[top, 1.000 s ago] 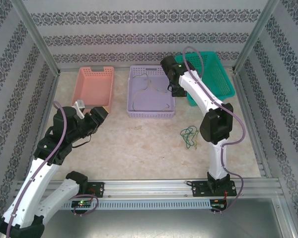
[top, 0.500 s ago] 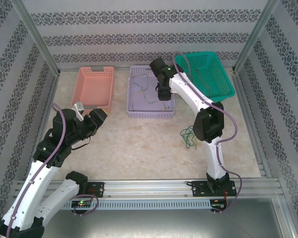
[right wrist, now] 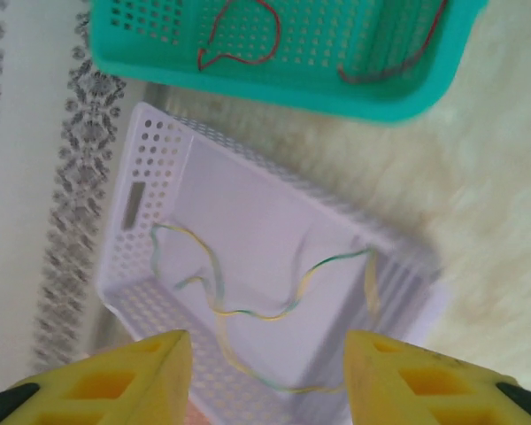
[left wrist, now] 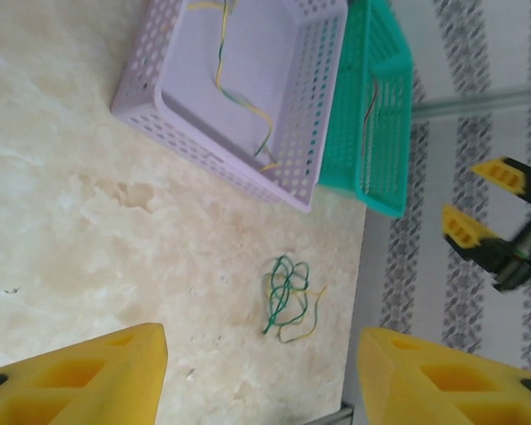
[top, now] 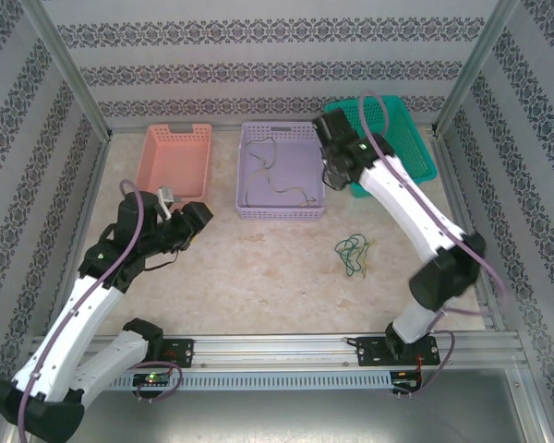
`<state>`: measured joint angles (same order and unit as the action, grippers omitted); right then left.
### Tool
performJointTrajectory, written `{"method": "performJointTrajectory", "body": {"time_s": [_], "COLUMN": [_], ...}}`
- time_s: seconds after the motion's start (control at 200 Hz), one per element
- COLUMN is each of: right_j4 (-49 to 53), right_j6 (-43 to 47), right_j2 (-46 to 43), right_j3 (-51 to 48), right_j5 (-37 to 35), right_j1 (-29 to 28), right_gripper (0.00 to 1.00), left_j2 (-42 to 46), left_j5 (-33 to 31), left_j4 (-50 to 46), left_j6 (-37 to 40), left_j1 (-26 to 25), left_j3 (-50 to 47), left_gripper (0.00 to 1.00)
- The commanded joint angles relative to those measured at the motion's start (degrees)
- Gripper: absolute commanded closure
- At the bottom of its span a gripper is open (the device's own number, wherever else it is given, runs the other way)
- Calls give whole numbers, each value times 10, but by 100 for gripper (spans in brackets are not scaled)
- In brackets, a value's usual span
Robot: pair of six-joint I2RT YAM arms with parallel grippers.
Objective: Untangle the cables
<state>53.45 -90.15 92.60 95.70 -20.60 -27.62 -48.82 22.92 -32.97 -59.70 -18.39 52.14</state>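
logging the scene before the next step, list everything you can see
pink basket: one, pink, far left
lavender basket: one, lavender, far middle
teal basket: one, teal, far right
table: one, beige marbled
tangled cables: one bundle, green and yellow, on the table right of centre
yellow-green cables: count unclear, in the lavender basket
red cables: two, one darker, in the teal basket
left gripper: open, yellow fingers, near left
right gripper: open, yellow fingers, near the lavender basket's right edge
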Motion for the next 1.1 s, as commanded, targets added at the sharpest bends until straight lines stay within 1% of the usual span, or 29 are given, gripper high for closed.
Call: {"method": "performJointTrajectory", "body": {"time_s": [0.0,0.02,0.08,0.105,0.14,0.215,0.35,0.435,0.505,0.585,0.724,0.844,0.904,0.949,0.994,1.019,1.099], "right_j4": [-43,-51,-85,-86,-73,-41,-56,-78,-92,-101,-136,-165,-170,-171,-165,-162,-156], "right_j6": [210,230,300,326,351,401,467,481,482,481,486,489,496,505,517,525,555], "right_j2": [-74,-91,-136,-151,-169,-204,-250,-242,-223,-198,-161,-121,-103,-95,-95,-100,-132], "right_j3": [-123,-150,-231,-259,-291,-348,-440,-478,-493,-505,-518,-510,-504,-500,-496,-495,-487], "right_j5": [1,22,116,154,186,215,250,278,280,271,270,293,304,308,306,302,296], "right_j1": [24,31,70,89,109,141,163,170,171,175,187,187,184,180,172,165,132], "right_gripper": [51,51,50,49,49,45,35,35,38,44,48,58,65,75,92,100,100], "left_j2": [-37,-44,-64,-72,-84,-107,-156,-192,-220,-248,-282,-301,-307,-309,-310,-311,-308], "left_j5": [62,68,82,86,90,92,93,91,90,88,87,85,84,83,81,80,78], "left_j4": [22,23,27,30,32,37,59,72,84,99,124,134,134,133,134,134,133], "left_j6": [68,74,92,99,108,124,140,144,143,139,129,126,127,127,127,126,121], "left_j1": [-9,-12,-17,-19,-24,-38,-71,-97,-120,-140,-164,-176,-179,-181,-182,-183,-184], "left_j3": [7,7,7,8,10,14,19,28,39,49,62,71,75,77,78,79,79], "left_gripper": [42,43,44,44,45,46,46,46,46,47,48,47,48,48,47,47,47]}}
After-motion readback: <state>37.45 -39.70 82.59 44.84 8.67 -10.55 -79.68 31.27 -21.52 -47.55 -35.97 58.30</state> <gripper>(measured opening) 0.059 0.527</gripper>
